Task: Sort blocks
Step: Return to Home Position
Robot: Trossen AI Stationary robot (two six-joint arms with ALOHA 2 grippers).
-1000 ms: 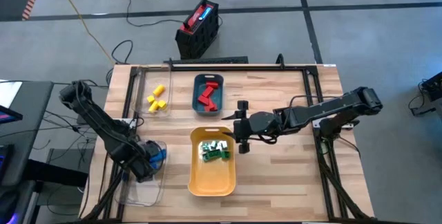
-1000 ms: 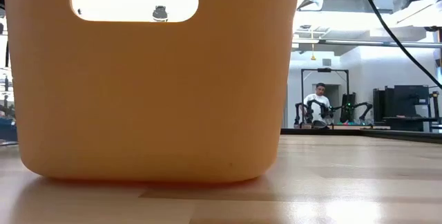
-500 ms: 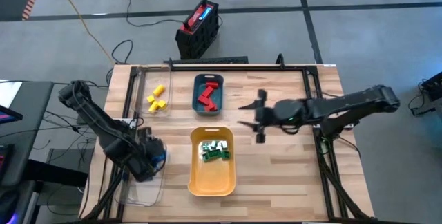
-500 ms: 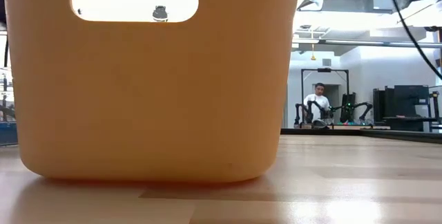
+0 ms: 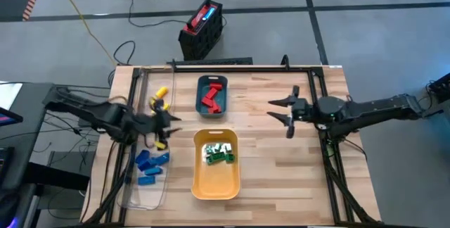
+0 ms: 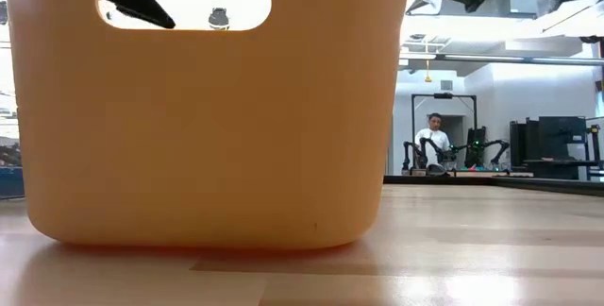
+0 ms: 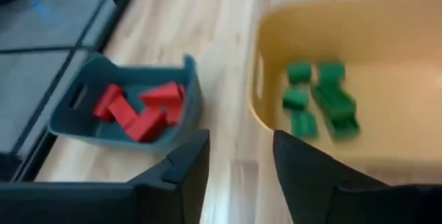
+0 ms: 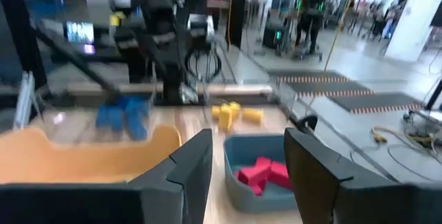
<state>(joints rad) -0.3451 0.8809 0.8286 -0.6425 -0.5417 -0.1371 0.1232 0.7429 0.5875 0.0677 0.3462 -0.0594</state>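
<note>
Seen from above, the yellow blocks (image 5: 160,96) lie in a clear tray at the table's far left. The red blocks (image 5: 211,98) lie in the teal tray (image 5: 199,103). The green blocks (image 5: 219,153) lie in the yellow tray (image 5: 214,184), and the blue blocks (image 5: 151,165) in a clear tray at the near left. My left gripper (image 5: 167,121) hovers open between the yellow and blue blocks, holding nothing. My right gripper (image 5: 285,113) hangs open over bare wood, right of the teal tray. The left wrist view shows the red blocks (image 7: 138,110) and the green blocks (image 7: 318,99).
A red-and-black box (image 5: 202,27) stands on the floor beyond the far edge. Bare wood lies right of the yellow tray. In the low view the yellow tray (image 6: 208,136) fills most of the picture, and a person (image 6: 436,136) sits far off in the room.
My left gripper has risen out of the near clear tray and swung toward the far edge, near the yellow blocks; the blue blocks now show uncovered in that tray. My right gripper has drawn back from the yellow tray's far right corner toward the table's right edge.
</note>
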